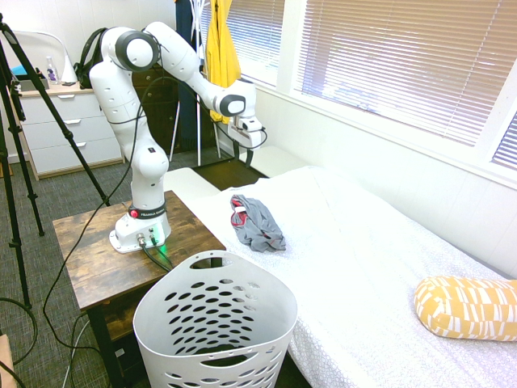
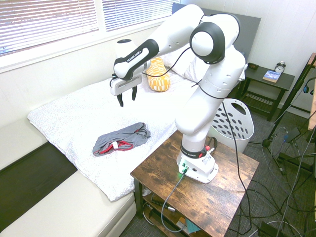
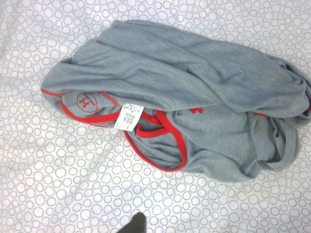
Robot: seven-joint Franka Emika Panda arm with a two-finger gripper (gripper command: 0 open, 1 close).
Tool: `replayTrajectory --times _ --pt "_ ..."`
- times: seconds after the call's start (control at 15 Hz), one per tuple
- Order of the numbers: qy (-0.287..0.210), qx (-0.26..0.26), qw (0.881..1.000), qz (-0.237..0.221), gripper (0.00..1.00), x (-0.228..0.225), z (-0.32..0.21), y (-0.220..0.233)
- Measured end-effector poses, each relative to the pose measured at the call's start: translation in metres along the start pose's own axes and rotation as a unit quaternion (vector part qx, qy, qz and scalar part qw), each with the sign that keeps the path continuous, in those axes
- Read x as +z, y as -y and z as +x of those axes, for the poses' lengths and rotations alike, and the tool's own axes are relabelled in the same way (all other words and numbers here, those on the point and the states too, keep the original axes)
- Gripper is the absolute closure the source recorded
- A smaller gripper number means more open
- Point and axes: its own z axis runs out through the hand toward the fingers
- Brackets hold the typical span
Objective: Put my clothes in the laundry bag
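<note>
white arm [image 2: 210, 98] | black joint rings | FRANKA EMIKA lettering | black cable [image 2: 226, 98] | red button [image 1: 134, 214]

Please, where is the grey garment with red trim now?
The crumpled grey fabric garment with red trim lies on the bed with white patterned cover; in the first exterior view, it is just beyond the white plastic basket.

Before me: one grey garment [image 2: 121, 137] with one white tag [image 3: 128, 117], one white laundry basket [image 1: 279, 303], one bed [image 1: 355, 218] and one yellow-patterned pillow [image 1: 464, 309]. Item, one robot arm [image 2: 202, 94] with two gripper fingers [image 2: 134, 93]; one yellow garment [image 1: 222, 52], one black backpack [image 1: 86, 61], one bottle [image 1: 52, 73]. Furnishings: one white dresser [image 1: 48, 97] of three drawers [image 1: 60, 132], one dark side table [image 2: 259, 76], one alarm clock [image 2: 280, 67], one book [image 2: 271, 76].
</note>
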Motion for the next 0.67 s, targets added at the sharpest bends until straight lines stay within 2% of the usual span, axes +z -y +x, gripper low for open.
replayTrajectory --times 0.4,0.67 --pt "-0.003 -0.020 1.000 0.003 0.00 0.000 -0.004 0.019" --pt "-0.005 -0.034 0.999 -0.005 0.00 0.022 -0.001 0.042"
